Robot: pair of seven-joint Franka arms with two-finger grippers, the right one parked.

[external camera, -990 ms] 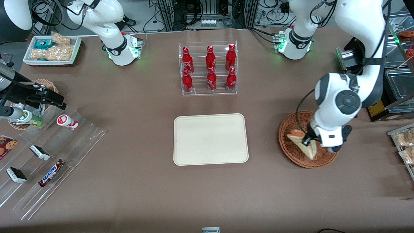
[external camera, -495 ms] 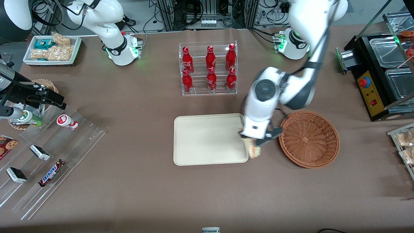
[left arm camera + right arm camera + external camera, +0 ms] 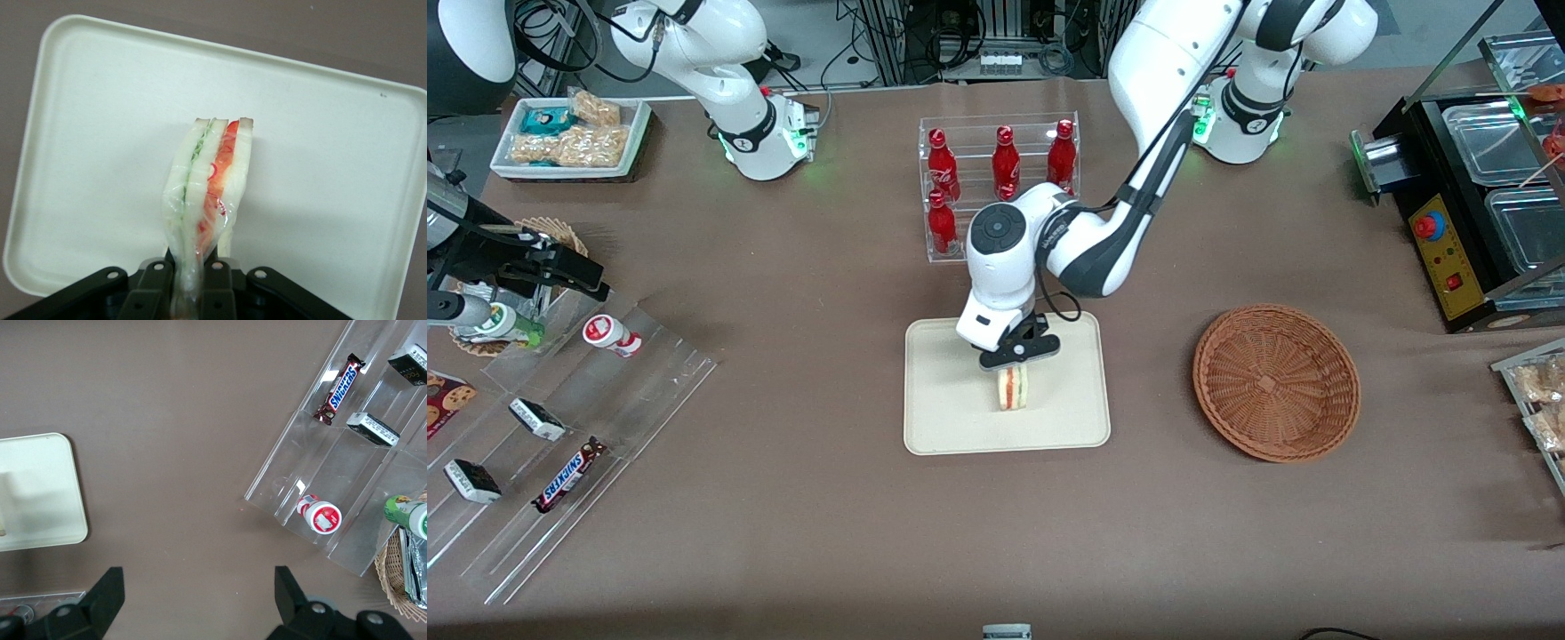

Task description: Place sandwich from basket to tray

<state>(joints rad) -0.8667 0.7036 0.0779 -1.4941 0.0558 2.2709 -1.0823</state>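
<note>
Front view: the left arm reaches out over the middle of the tabletop [image 3: 800, 533], and its gripper [image 3: 1017, 356] hangs above the tray [image 3: 943, 418]. The jaws are closed on the sandwich [image 3: 1012, 388], which stands on edge with its orange-red and green filling layers facing the camera. Whether its lower end touches the tray surface cannot be told. The basket [image 3: 1276, 382] sits well apart from the tray, toward the working arm's end of the tabletop, with nothing in it. A clear rack of red bottles [image 3: 943, 173] stands farther from the camera than the tray, partly covered by the arm.

Left wrist view: the gripper [image 3: 189, 280] clamps one narrow end of the sandwich [image 3: 210, 187], the two black fingers [image 3: 151, 280] pressed against the pale bread on either side. The wedge extends away from the jaws over the middle of the tray [image 3: 87, 133].

Right wrist view: only one end of the tray [image 3: 40, 493] shows on the brown tabletop [image 3: 173, 420], near a clear stepped display stand [image 3: 333, 480] with a chocolate bar [image 3: 340, 387].
</note>
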